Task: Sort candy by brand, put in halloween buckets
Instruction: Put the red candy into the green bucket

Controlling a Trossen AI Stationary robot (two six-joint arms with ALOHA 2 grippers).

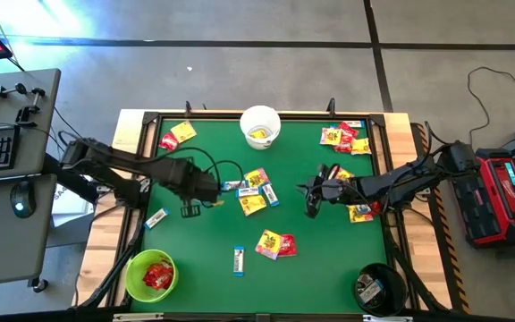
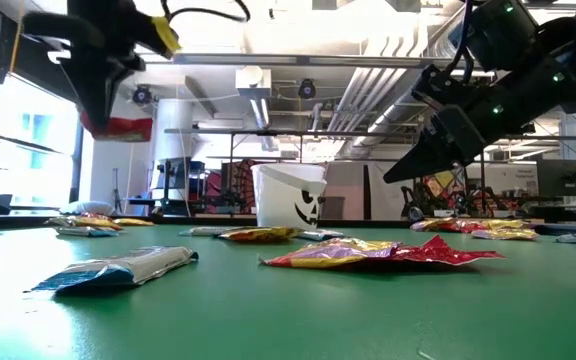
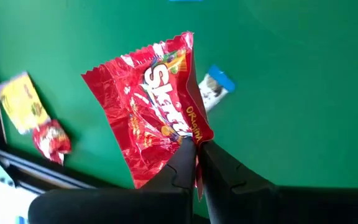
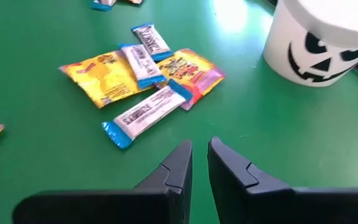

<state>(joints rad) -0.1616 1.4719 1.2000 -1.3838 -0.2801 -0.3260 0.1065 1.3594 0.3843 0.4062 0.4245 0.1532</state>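
our left pincer (image 3: 196, 148) is clamped on a red candy packet (image 3: 148, 112), raised above the green worktop (image 1: 329, 259). our right pincer (image 4: 199, 155) hovers, fingers slightly apart and empty, near the white bucket (image 4: 319, 43).

Two dark, near-black jointed arms. Left arm (image 1: 123, 165) carries looping black cables near its wrist. Right arm (image 1: 401, 183) has a chunky black base joint and small green indicator lights. Both end in matte black, angular, tapered fingers (image 4: 173, 171).
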